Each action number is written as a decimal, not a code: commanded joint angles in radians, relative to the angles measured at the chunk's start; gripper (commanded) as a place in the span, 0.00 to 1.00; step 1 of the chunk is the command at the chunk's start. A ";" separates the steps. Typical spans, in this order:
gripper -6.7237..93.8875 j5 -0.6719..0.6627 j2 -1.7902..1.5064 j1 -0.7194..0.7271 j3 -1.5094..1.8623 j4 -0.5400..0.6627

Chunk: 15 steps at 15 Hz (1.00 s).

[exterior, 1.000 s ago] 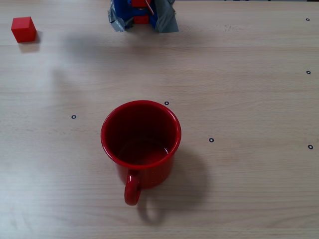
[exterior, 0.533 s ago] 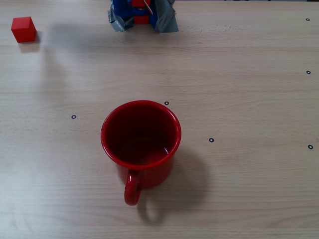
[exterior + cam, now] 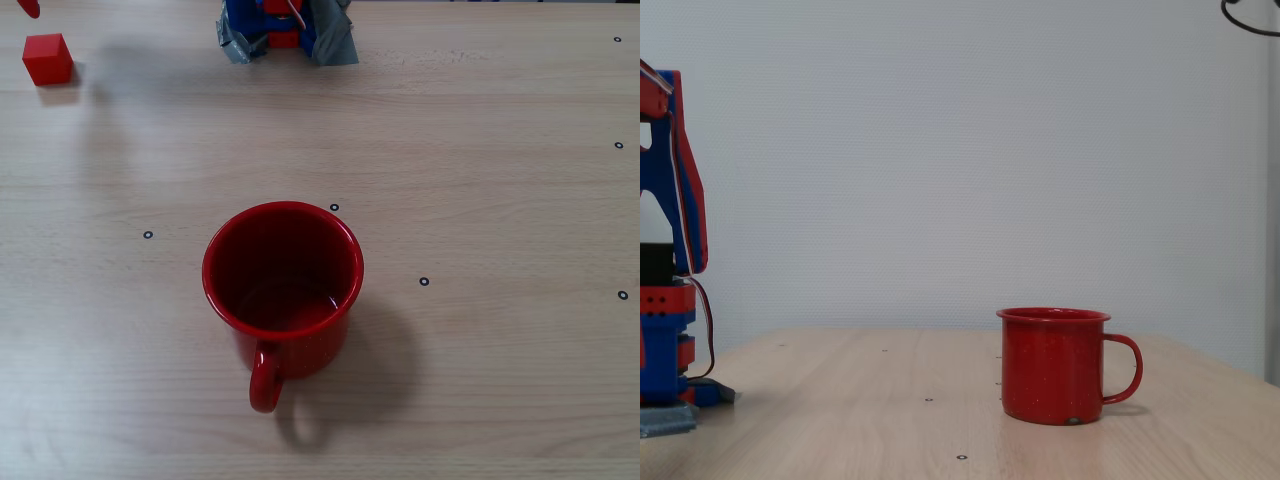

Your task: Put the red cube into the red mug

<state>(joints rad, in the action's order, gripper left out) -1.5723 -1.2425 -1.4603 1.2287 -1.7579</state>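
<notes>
the red cube [image 3: 47,58] sits on the table [image 3: 480,150] at the far left edge in a fixed view, well apart from the red mug [image 3: 283,285]. only a red gripper [image 3: 29,7] tip shows above the cube; jaw state cannot be told. mug stands upright mid-table, handle toward the camera, nothing visible inside. arm base [image 3: 285,30] at top.

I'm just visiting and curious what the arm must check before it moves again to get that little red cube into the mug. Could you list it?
1. Red cube free on the table, top left in the overhead fixed view: ok.
2. Red mug upright, mouth open: ok.
3. Mug empty: ok.
4. Gripper over the cube: not ok; only a red tip shows at the overhead view's edge.
5. Gripper open: cannot tell.
6. Table between cube and mug free of obstacles: ok.
</notes>
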 commanded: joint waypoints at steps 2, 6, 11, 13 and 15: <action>0.44 -0.020 -0.009 -0.018 -0.057 0.044; 0.43 -0.015 0.020 -0.006 0.028 0.199; 0.43 0.034 0.015 0.040 0.164 0.305; 0.45 0.046 0.011 0.055 0.199 0.336; 0.48 0.066 0.011 0.069 0.210 0.370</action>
<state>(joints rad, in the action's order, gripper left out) -1.5110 -1.1766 -1.3990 1.4465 -1.3898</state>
